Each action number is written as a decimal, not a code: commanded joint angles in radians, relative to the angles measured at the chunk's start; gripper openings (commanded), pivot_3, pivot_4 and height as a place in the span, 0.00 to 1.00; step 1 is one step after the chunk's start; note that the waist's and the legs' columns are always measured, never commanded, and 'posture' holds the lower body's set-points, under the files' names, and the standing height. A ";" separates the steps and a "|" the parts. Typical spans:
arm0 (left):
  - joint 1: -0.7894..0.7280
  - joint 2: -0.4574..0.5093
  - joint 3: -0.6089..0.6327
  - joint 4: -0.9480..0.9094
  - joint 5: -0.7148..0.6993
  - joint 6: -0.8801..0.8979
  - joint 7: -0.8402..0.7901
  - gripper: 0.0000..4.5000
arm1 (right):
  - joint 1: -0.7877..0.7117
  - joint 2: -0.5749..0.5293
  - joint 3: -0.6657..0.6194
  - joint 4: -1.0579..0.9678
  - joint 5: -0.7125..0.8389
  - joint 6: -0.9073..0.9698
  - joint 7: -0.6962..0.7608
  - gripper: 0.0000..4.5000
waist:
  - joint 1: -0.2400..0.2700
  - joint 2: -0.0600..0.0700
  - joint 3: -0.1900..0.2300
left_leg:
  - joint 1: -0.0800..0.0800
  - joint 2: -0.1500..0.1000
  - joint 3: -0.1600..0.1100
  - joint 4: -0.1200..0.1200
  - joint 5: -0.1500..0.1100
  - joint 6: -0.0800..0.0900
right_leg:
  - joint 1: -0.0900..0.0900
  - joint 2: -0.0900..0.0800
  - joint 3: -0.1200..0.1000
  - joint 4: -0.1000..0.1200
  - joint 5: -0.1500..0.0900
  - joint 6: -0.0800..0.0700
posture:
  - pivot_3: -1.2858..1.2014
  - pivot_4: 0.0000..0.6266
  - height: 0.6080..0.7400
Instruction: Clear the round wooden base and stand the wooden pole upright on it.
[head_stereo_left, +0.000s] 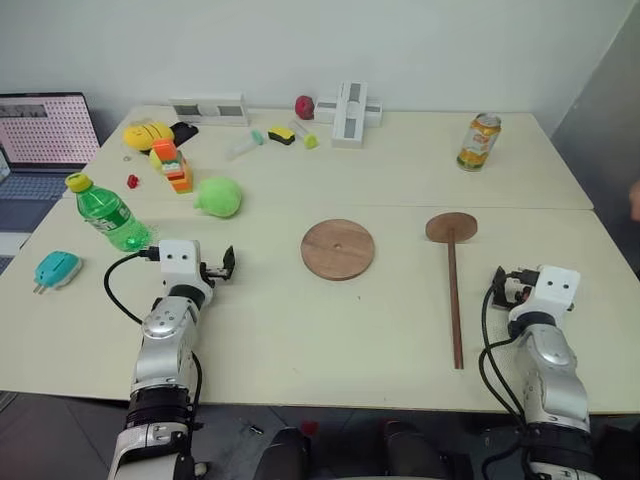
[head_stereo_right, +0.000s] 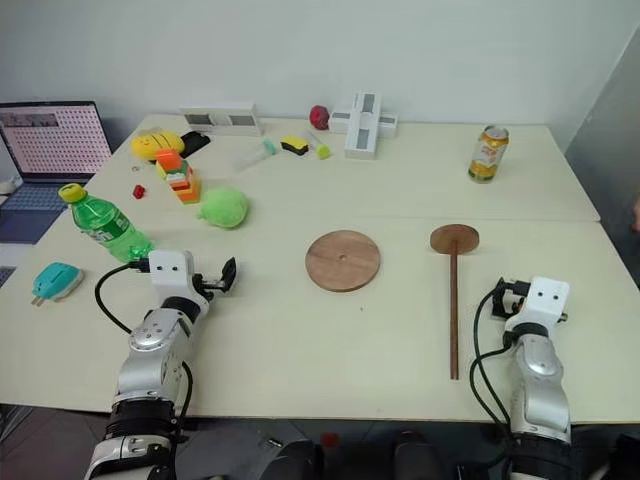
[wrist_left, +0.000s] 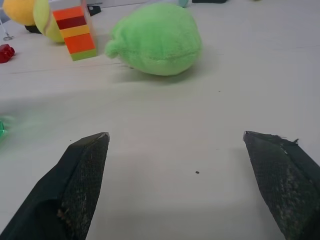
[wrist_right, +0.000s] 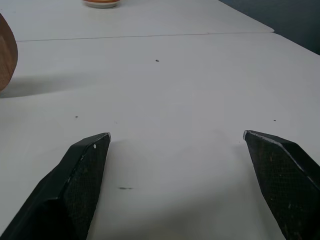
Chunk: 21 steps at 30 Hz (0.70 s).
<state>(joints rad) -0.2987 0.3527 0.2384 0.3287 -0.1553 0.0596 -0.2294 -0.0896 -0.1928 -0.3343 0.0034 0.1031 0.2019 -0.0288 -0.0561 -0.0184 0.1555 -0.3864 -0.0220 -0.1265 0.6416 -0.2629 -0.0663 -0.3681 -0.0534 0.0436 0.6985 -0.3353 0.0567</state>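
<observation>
The round wooden base (head_stereo_left: 338, 249) lies flat and bare at the worktop's (head_stereo_left: 300, 340) centre, open surface all round it and down to the near edge. At its 3 o'clock, apart from it, the wooden pole (head_stereo_left: 454, 290) lies flat, disc end toward the far edge. The left pincer (wrist_left: 175, 165) and the right pincer (wrist_right: 175, 165) both stand released, gripping nothing. At 10 o'clock from the base sit a green plush (head_stereo_left: 219, 196), a stacked block toy (head_stereo_left: 172, 165) and a green bottle (head_stereo_left: 105, 213); a can (head_stereo_left: 479, 141) stands at 1 o'clock.
</observation>
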 joint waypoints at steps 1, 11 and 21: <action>-0.006 0.019 0.018 -0.030 -0.018 -0.006 -0.016 1.00 | 0.015 -0.009 -0.027 -0.003 0.011 -0.008 -0.011 0.99 | 0.000 0.000 0.000 | 0.000 0.000 0.000 0.000 0.000 0.000 | 0.000 0.000 0.000 0.000 0.000 0.000 | 0.52 0.24 1.00; 0.032 0.153 -0.025 -0.264 -0.213 0.183 -0.370 1.00 | -0.021 -0.237 0.003 -0.118 0.185 0.252 0.326 0.99 | -0.001 0.003 0.003 | -0.001 0.000 0.000 0.000 0.000 0.000 | -0.001 0.000 0.000 0.000 0.000 0.000 | 0.52 0.24 1.00; -0.026 0.288 -0.215 -0.632 -0.442 0.446 -0.727 1.00 | -0.335 -0.648 0.034 0.181 0.624 0.930 0.938 0.99 | -0.002 0.004 0.005 | -0.002 0.000 0.001 0.001 0.000 0.001 | 0.001 0.000 -0.001 -0.002 0.000 0.000 | 0.52 0.24 1.00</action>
<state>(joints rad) -0.2959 0.6237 0.0443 -0.2372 -0.5539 0.4825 -0.9061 -0.3863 -0.8019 -0.3234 0.1342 0.6541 1.0228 0.7896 -0.0577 -0.0147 0.1604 -0.3889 -0.0218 -0.1261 0.6424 -0.2634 -0.0650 -0.3672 -0.0532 0.0428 0.6963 -0.3353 0.0566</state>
